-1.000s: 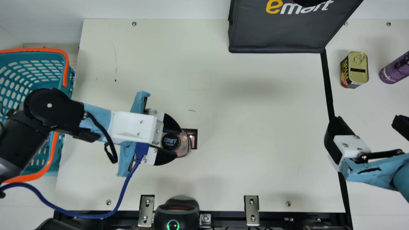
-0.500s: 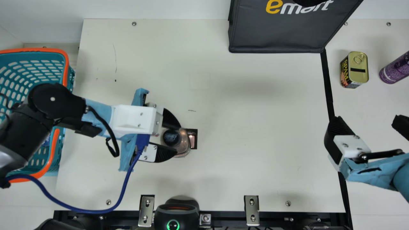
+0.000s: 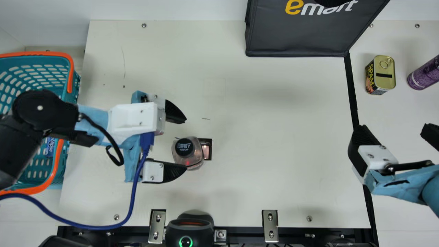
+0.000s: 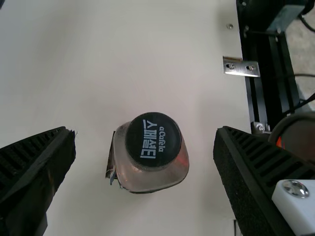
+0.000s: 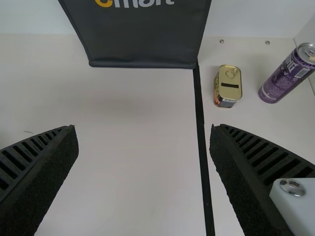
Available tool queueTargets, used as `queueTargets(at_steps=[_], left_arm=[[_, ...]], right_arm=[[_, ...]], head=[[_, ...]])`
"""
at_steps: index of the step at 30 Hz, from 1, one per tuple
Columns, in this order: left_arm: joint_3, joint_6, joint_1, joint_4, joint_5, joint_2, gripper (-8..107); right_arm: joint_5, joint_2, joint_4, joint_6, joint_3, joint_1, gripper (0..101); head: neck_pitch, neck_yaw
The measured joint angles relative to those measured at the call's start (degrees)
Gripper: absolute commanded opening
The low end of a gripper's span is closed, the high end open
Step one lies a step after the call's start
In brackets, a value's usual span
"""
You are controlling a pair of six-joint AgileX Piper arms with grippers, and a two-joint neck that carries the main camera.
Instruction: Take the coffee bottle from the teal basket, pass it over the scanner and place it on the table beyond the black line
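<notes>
- Plainly, one cream table [image 3: 274, 120] is the largest thing before us, crossed by one black line [image 3: 350, 85].
- We have two arms over it, each ending in one gripper with two ribbed fingers, four fingers in all.
- One teal basket [image 3: 51, 63] sits at our left, with two orange handles and at least one blue packet [image 3: 50, 146] inside.
- One dark bag [image 3: 295, 37] stands at the far side, near the line's far end.
- Our left gripper [image 3: 186, 143] is spread wide on either side of the bottle, with a gap at both flanks in the left wrist view; it has hold of nothing.
- Our right gripper [image 3: 393, 127] is spread wide too, nothing between its two fingers.
- One scanner [image 3: 189, 230] is at the near edge, showing one green ring of light, and we count two long metal brackets [image 3: 157, 226] along that edge.
- One coffee bottle [image 3: 188, 156], the task's thing, stands upright on the table, dark cap up, short of the line on our left side, a red glint on its body.
- One purple can [image 3: 425, 73] is beyond the line.
- One gold-topped tin [image 3: 384, 72] is there too, between line and can.
- One small dark-framed panel [image 3: 205, 151] lies just beside the bottle.
</notes>
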Motion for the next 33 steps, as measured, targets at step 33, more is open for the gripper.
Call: queueTargets(at_steps=[33], left_arm=[[3.71,-59.69,-12.00,22.55,-11.93,-24.40,90]], right_arm=[[0.01,0.00,0.00,0.00,0.00,0.00,95]], head=[[0.00,0.00]])
